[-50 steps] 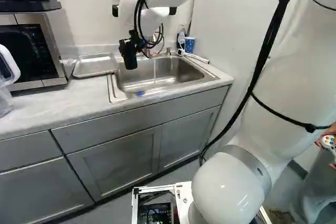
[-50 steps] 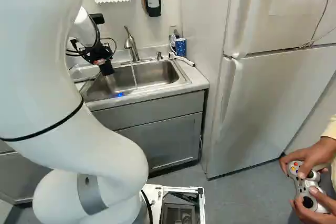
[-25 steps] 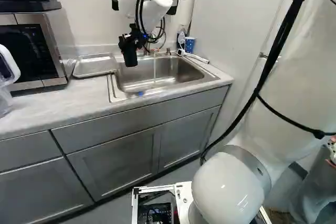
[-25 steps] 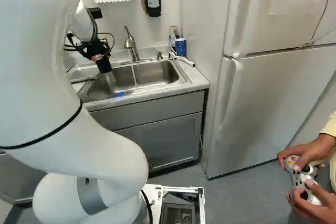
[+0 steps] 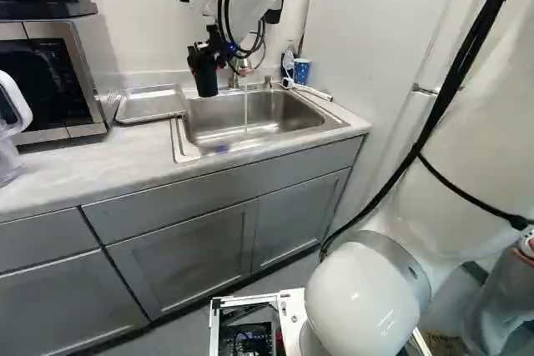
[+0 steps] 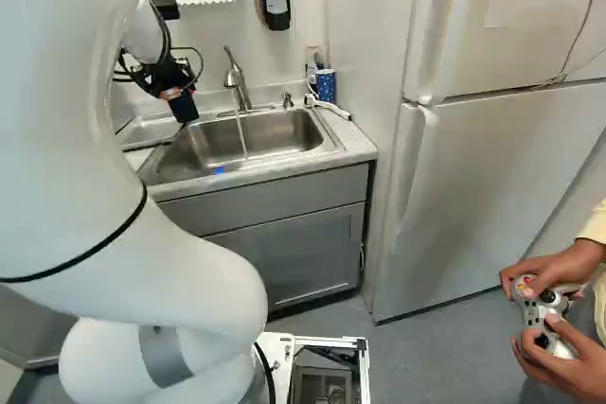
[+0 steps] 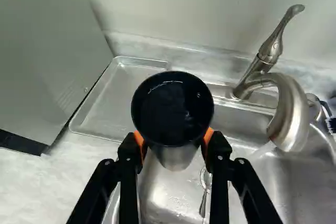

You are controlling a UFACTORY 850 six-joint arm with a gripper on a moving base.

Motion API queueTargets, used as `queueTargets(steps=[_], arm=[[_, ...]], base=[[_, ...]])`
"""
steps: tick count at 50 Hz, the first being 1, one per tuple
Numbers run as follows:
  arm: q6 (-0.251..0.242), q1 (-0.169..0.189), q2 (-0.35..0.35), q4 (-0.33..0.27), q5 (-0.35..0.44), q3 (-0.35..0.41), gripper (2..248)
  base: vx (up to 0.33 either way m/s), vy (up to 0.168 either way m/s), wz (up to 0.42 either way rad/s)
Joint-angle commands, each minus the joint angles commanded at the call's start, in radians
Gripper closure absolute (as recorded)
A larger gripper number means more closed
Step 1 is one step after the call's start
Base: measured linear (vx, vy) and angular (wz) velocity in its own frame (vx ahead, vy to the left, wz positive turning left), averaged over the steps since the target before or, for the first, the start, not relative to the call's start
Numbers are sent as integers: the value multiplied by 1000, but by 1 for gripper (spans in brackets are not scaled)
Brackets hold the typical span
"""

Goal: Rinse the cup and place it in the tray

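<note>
My gripper [image 5: 207, 49] is shut on the cup [image 5: 205, 79], holding it above the sink's edge on the tray side in the left base view. The wrist view shows my gripper [image 7: 174, 140] with its orange pads against both sides of the cup [image 7: 173, 106]; the dark inside faces the camera and the lower body looks metallic. Beyond it, partly hidden by the cup, the silver tray [image 7: 105, 108] lies flat on the counter. Water runs from the faucet [image 6: 237, 78] into the sink [image 5: 250, 127], apart from the cup.
A microwave [image 5: 58, 72] stands beside the tray. A blue patterned cup [image 6: 326, 85] is behind the sink's far corner. The curved spout [image 7: 291, 108] rises beside the held cup. A utensil [image 7: 203, 203] lies in the sink. The refrigerator [image 6: 473, 177] stands right of the counter.
The arm has lifted the held cup and carried it slightly left, away from the running water. The grip stays shut and the base has not moved.
</note>
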State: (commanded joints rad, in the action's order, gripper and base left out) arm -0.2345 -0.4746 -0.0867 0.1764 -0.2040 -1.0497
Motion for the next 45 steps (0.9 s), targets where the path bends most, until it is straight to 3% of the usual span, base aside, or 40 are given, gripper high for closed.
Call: queueTargets(steps=[24, 45], arm=[[6, 0, -12, 0, 0, -8, 128], [200, -1, -11, 0, 0, -9, 128]], base=[[0, 0, 0], [0, 0, 0]])
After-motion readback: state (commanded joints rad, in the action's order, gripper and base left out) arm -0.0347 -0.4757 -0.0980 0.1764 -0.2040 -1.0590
